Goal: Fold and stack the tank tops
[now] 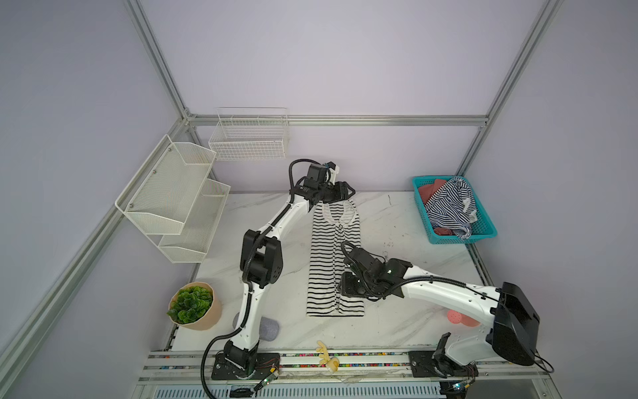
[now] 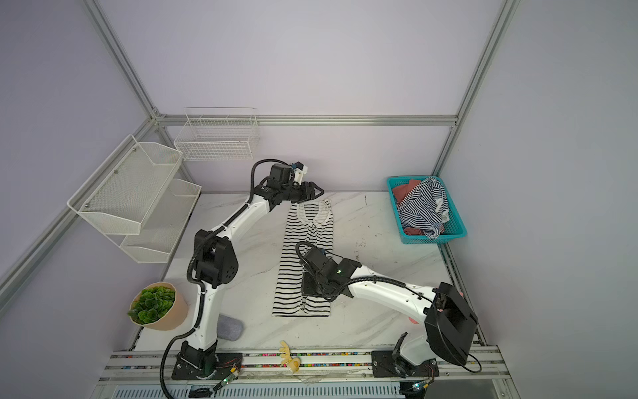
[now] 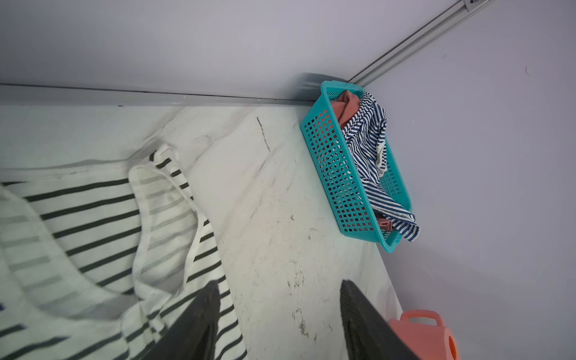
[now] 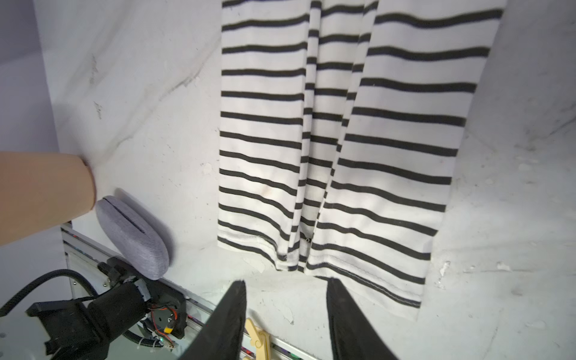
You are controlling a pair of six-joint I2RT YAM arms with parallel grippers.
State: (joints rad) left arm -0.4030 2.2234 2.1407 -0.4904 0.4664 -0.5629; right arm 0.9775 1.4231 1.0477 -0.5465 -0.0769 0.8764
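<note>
Left tool (image 3: 279, 284) jaws apart; right tool (image 4: 286, 281) likewise, both empty.

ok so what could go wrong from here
The right gripper is open at the hem of the white top, where folded flaps meet; pinching one layer could undo the fold. The left gripper, open by the loose straps, may snag one. The navy top overhangs the basket rim; pulling could tip it.

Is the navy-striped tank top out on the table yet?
No, the navy-striped tank top lies crumpled inside the teal basket, one end hanging over the rim.
</note>
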